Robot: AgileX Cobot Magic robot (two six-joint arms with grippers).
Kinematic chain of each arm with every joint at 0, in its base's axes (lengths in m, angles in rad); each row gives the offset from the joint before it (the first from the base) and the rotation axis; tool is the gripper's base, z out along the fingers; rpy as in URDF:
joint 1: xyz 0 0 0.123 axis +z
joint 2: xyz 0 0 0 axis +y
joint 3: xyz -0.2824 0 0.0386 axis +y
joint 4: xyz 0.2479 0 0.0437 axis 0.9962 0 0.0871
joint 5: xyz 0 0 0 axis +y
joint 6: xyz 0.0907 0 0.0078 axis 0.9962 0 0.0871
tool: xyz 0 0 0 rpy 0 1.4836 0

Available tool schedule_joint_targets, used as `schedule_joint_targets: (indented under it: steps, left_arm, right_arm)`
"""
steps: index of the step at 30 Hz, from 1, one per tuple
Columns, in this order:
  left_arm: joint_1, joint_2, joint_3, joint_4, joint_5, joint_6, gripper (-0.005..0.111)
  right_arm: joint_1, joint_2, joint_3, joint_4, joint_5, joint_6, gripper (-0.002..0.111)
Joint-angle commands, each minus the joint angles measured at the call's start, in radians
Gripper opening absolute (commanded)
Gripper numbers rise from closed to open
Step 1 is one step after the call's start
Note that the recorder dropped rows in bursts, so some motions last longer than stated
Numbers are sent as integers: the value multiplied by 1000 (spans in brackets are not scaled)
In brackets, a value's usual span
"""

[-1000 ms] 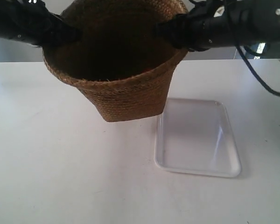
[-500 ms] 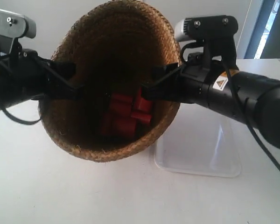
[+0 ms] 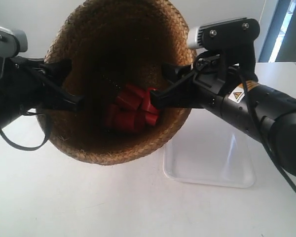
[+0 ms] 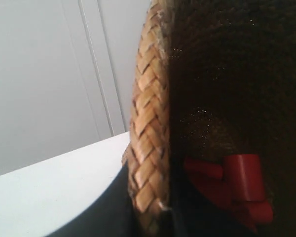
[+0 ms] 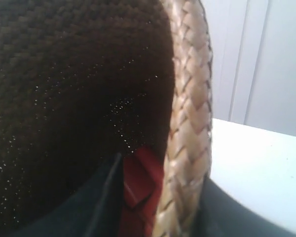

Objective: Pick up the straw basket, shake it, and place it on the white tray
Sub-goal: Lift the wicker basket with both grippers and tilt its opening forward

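The basket (image 3: 118, 74) hangs tipped on its side above the desk (image 3: 89, 202), beside the tray (image 3: 207, 170), its braided rim (image 4: 148, 123) pinched on opposite sides by the left fingers (image 4: 108, 217) and the right fingers (image 5: 219, 217), likely so a shake rattles the red pieces (image 3: 130, 111) without spilling.

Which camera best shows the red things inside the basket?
The exterior view: the tipped straw basket faces it, so the pile of red pieces shows. The left wrist view catches a few pieces; the right wrist view only a red sliver.
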Motion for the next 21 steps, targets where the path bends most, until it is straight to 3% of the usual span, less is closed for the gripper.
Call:
schedule_joint_targets:
  steps: [1, 7, 13, 21]
  left_arm:
    - [-12, -7, -14, -76, -177, 91, 0]
    - [-12, -5, -14, -69, -28, 74, 0]
    - [-12, -5, -25, -90, -171, 76, 0]
    - [-12, -5, -51, -62, -99, 50, 0]
  right_arm:
    - [-14, -25, -10, 7, 66, -52, 0]
    - [-14, -52, -10, 11, 83, -57, 0]
    - [-14, -19, -10, 87, 71, -132, 0]
    - [-14, -8, -10, 95, 53, -133, 0]
